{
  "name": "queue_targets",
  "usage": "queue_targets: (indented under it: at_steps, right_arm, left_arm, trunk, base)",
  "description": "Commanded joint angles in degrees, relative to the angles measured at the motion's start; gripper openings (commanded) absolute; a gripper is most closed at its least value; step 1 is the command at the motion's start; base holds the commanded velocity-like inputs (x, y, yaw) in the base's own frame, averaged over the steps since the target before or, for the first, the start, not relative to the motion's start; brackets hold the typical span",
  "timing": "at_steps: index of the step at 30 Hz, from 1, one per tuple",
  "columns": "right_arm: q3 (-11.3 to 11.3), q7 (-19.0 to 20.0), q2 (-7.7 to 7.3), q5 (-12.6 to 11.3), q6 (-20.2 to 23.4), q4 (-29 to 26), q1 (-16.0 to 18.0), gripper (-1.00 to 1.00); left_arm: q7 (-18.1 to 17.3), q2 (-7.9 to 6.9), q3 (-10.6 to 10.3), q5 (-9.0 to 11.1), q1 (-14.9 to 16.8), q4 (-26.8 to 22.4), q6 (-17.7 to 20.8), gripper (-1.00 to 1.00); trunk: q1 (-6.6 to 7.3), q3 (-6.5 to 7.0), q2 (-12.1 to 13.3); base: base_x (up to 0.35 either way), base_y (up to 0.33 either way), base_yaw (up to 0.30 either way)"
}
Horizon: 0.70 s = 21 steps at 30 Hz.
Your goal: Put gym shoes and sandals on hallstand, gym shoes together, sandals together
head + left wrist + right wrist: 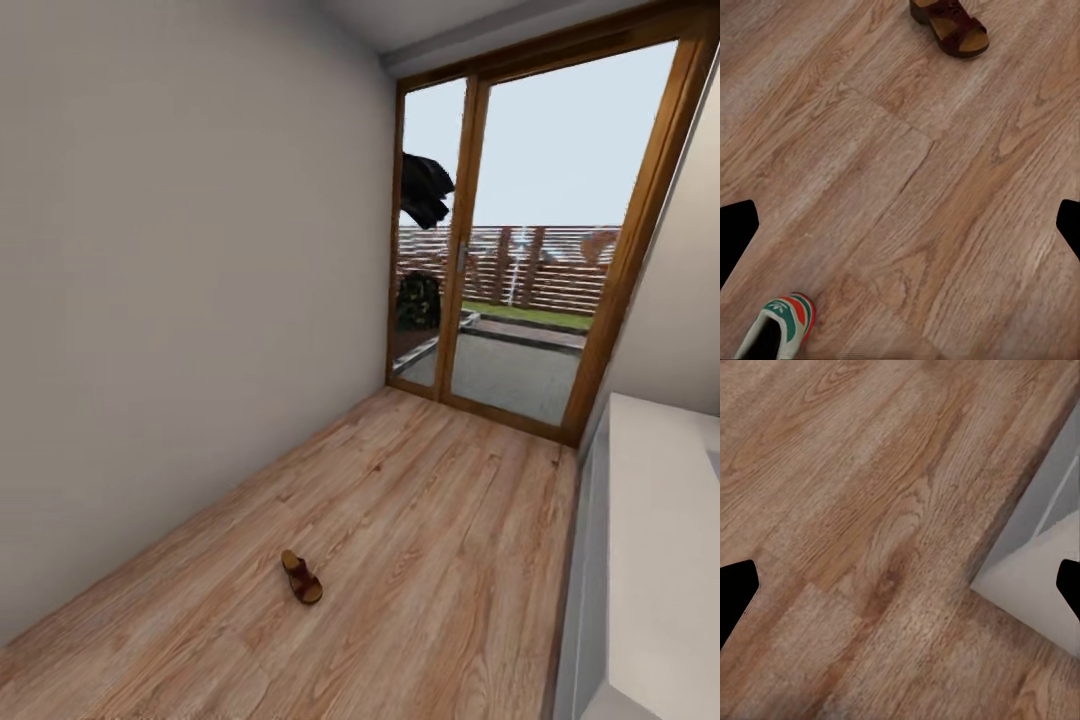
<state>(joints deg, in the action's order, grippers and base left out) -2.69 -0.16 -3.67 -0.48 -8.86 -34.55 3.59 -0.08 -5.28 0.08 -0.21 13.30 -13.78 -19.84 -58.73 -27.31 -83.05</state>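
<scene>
So both claws hang spread apart, empty, over the corridor floor [420,520], since one sandal [301,577] and a gym shoe [776,328] need grabbing.

1 brown sandal [301,577] flat on plank floor [430,520]; gym shoe [776,326] heel nearby.
</scene>
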Motion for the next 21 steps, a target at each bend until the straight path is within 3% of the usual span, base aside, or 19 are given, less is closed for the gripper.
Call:
queue_targets:
  at_steps: [1, 21]
  right_arm:
    - [0.0, 0.0, 0.0, 0.0, -0.2, 0.0, 0.0, 1.0]
    - [0.0, 0.0, -0.02, 0.0, -0.2, 0.0, 0.0, 1.0]
  left_arm:
    - [0.0, 0.0, 0.0, 0.0, 0.1, 0.1, -0.2, 1.0]
    - [0.0, 0.0, 0.0, 0.0, 0.1, 0.1, -0.2, 1.0]
  trunk:
    - [0.0, -0.06, 0.0]
    - [0.0, -0.06, 0.0]
  base:
    - [0.003, -0.003, 0.277]
    - [0.0, 0.0, 0.277]
